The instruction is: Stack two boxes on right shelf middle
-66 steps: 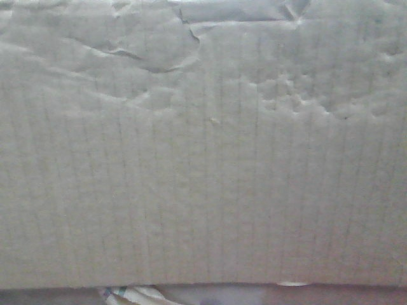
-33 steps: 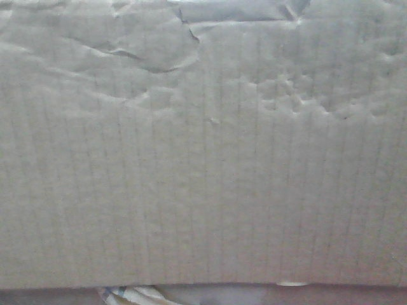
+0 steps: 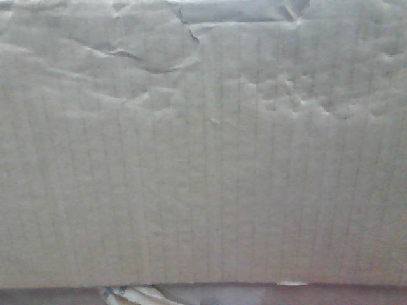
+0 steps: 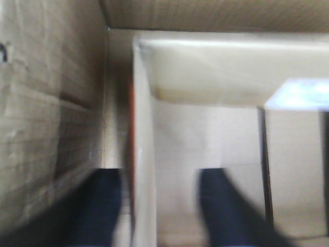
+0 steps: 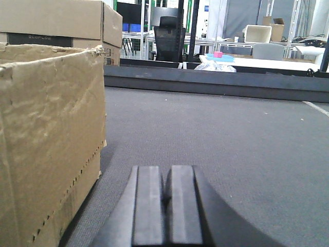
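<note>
Since a box wall (image 4: 143, 154) is straddled by the left gripper (image 4: 159, 175) — jaws spread, not clamped — a lifting grip is judged pending; the right gripper (image 5: 165, 190) is seen pressed together, empty, beside a box (image 5: 46, 139) on the floor (image 5: 231, 154).

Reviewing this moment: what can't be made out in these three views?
- Front view: a box face fills the frame, hiding the shelf and both arms.
- Left wrist view: blurred; which box's wall stands between the fingers of the left hand cannot be told.
- Right wrist view: the box is cut off by the left edge; no nearby shelf in view.
</note>
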{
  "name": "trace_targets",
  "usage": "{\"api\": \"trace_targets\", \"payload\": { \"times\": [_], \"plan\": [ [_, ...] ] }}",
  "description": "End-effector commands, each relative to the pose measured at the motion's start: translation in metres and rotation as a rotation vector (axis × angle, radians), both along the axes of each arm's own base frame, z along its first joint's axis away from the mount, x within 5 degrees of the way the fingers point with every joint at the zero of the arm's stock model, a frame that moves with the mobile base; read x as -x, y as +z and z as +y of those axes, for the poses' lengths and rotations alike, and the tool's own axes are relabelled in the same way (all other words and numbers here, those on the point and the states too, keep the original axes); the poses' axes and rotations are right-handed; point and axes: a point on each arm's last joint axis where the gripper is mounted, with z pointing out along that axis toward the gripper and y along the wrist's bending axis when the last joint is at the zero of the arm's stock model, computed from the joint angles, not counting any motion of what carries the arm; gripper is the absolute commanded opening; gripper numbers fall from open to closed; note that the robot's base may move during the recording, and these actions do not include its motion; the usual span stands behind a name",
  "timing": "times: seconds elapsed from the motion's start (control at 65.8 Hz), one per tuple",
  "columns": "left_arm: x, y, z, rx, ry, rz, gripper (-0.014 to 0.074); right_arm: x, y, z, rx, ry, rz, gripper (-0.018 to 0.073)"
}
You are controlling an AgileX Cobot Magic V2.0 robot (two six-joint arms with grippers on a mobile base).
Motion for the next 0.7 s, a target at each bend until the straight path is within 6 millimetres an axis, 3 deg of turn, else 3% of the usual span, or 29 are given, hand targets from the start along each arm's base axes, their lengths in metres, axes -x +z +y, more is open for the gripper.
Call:
{"api": "trace_targets", "payload": {
  "times": [0.0, 0.137, 0.471, 0.562, 0.684],
  "plan": [
    [0.001, 0.011, 0.003, 0.019, 0.001, -0.035, 0.0409, 0.000, 0.002, 0.000, -0.002, -0.004, -0.021, -0.0162],
    [0.005, 0.024, 0.007, 0.030, -0.011, -0.061, 0.0445, 0.000, 0.002, 0.000, -0.002, -0.004, -0.021, -0.0162],
    [0.026, 0.092, 0.038, 0.015, -0.019, -0.279, 0.0444, 0.000, 0.002, 0.000, -0.002, -0.004, -0.021, -0.0162],
    [0.029, 0.094, 0.050, 0.003, -0.013, -0.287, 0.0443, 0.000, 0.002, 0.000, -0.002, -0.004, -0.021, -0.0162],
    [0.026, 0.084, 0.061, -0.001, -0.030, -0.224, 0.0443, 0.000, 0.002, 0.000, -0.002, -0.004, -0.021, -0.0162]
  ]
}}
